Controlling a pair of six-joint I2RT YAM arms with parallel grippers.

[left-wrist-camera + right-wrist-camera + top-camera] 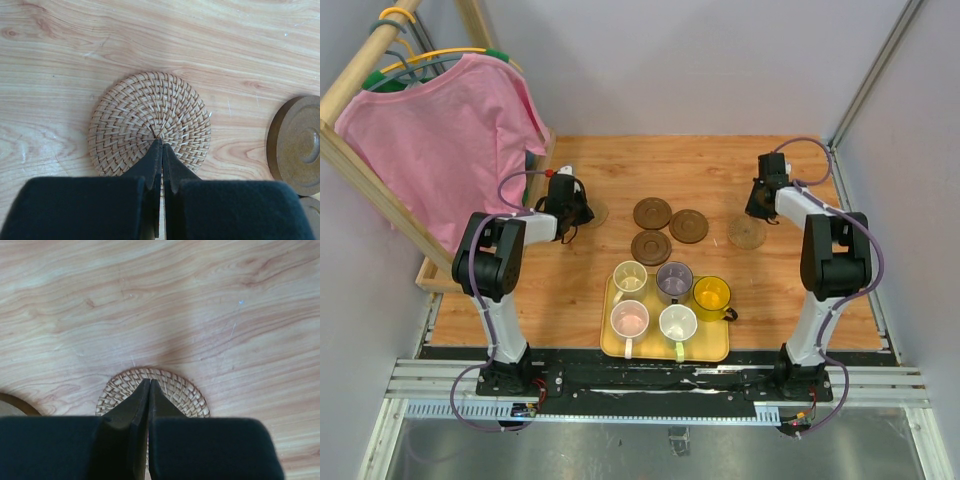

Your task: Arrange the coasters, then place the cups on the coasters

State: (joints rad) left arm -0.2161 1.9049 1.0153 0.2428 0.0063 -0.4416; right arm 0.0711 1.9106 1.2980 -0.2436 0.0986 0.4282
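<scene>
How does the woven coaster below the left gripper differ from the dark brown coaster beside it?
The woven coaster is pale tan basketwork; the dark brown coaster is smooth, with moulded rings. The woven coaster lies under the left gripper, jaws shut; the dark brown coaster has nothing above it. Both are round and flat on the table.

Cups (pixel 630 318) in tray (pixel 715 346), coasters (pixel 652 212) behind
</scene>
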